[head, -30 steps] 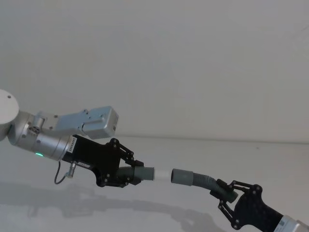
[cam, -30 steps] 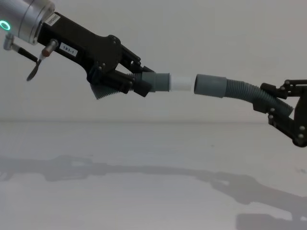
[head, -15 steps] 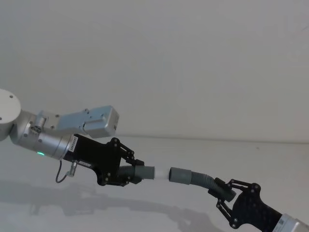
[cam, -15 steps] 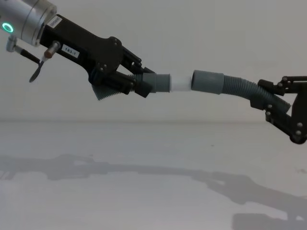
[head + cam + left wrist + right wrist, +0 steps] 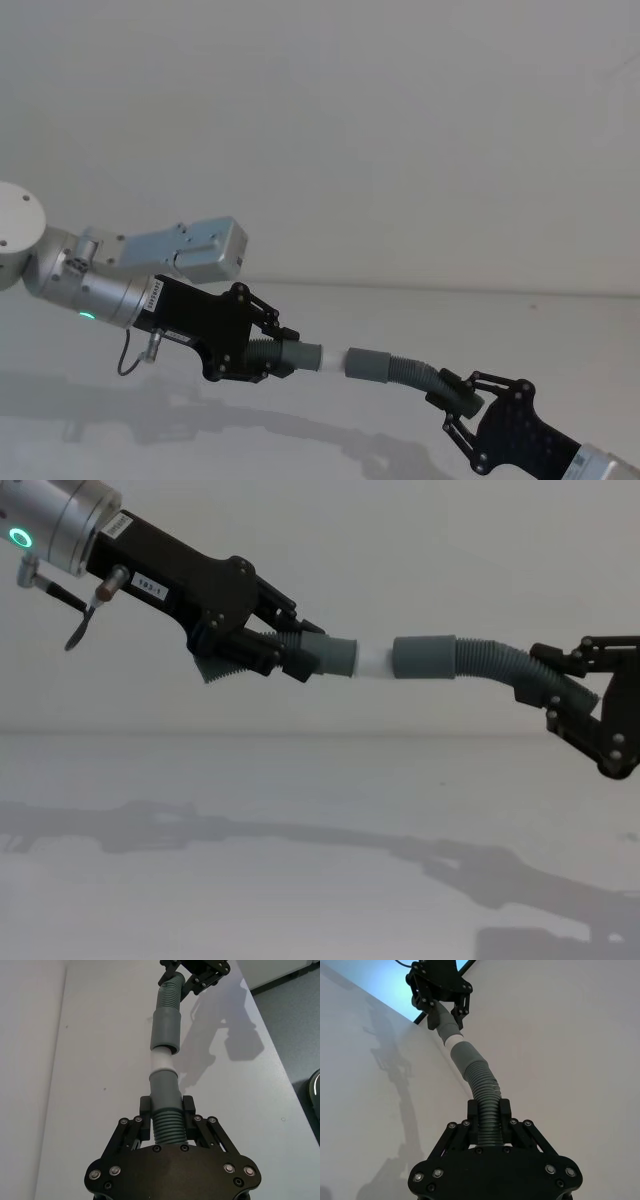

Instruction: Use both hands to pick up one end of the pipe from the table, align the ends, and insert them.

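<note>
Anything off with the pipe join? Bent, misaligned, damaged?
Nothing damaged. The left gripper holds the short piece; the right gripper holds the ribbed hose, which curves down toward that grip. The white tip sits partly inside the grey cuff, some white showing, so not fully seated.

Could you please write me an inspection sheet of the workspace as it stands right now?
Surface: white table, bare, only shadows.
Job's things: short pipe piece and ribbed hose held in the air; white tip partly inside the grey cuff, some white showing.
Clutter: nothing seen.
Grippers: left tool shut on short pipe piece; right tool shut on ribbed hose.
Cables: thin lead at the left wrist.
Surroundings: plain wall.
</note>
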Robot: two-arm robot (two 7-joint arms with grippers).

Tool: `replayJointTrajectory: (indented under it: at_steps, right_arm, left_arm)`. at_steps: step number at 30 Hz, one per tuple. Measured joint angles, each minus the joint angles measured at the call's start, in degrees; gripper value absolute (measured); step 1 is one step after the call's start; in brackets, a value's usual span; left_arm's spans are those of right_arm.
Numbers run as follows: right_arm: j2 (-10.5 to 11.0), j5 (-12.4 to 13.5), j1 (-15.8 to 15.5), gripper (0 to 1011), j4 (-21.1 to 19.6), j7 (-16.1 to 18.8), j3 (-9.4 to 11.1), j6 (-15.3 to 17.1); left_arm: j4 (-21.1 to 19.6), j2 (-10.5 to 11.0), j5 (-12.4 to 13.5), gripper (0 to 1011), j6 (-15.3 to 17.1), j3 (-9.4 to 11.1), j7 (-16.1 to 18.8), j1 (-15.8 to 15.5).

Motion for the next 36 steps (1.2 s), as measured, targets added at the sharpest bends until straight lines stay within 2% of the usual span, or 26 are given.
replayJointTrajectory:
  at_steps: [9,36]
  right_arm:
    - [0.12,-0.05,-0.19,225,-0.5,-0.01,-0.13,0.49]
    - [0.21,0.68,-0.26,225,-1.01,0.02,0.01,1.79]
  left_arm:
    - [-0.05,0.08,-0.36,336,-0.14,0.37,0.04,-0.16]
    - [-3.41,2.14,-1.53,336,1.02,1.05,1.66,0.63]
